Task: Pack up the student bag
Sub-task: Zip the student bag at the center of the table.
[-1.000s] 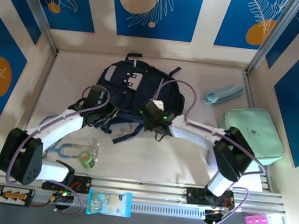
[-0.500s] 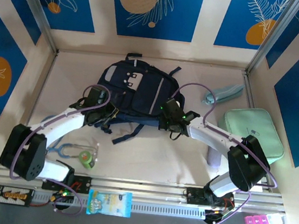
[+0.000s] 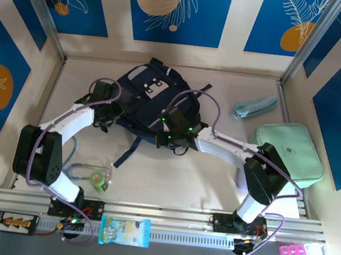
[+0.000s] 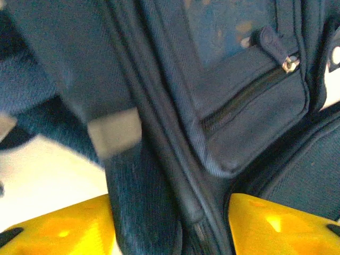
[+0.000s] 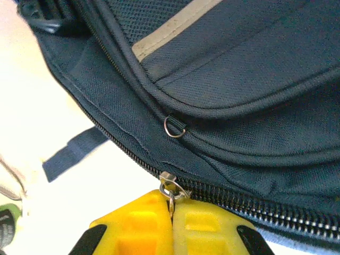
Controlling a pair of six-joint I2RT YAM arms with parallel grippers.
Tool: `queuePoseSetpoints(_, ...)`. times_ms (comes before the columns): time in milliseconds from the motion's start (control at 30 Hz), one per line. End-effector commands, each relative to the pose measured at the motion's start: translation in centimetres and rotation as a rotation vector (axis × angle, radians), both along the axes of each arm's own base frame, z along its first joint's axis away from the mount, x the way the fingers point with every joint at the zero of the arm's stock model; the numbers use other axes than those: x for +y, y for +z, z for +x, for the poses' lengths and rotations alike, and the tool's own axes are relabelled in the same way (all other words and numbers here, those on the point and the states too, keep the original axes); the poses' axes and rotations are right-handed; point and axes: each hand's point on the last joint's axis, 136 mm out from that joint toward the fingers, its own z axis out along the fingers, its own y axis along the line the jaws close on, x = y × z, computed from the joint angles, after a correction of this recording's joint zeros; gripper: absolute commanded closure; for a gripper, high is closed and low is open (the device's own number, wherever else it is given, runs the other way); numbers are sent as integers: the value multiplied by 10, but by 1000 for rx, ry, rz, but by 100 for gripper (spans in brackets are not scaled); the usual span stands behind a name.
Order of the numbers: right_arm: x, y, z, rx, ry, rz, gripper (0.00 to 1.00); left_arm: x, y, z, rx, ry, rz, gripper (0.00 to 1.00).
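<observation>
Top cam: student bag (image 3: pixel 152 97) lies on the table (image 3: pixel 176 181), back-centre, w/ both arms at it. R wrist cam: right gripper (image 5: pixel 171 201) pinched tight on zip pull (image 5: pixel 169 184). L wrist cam: left gripper (image 4: pixel 170 228) spread apart, strap (image 4: pixel 139 196) btwn jaws.

Matt woven-cloth student bag (image 5: pixel 239 64), metal zip pull (image 5: pixel 169 183)

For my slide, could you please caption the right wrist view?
Right end effector pinches the zipper pull on the navy bag.
</observation>
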Motion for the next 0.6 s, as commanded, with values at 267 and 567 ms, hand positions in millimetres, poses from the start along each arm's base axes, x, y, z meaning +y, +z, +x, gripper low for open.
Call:
queuePoseSetpoints(267,85,25,2,25,78,148,100,14,-1,-50,46,26,2,29)
queuePoseSetpoints(567,83,23,-2,47,75,143,100,-29,-3,-33,-78,-25,-309,37)
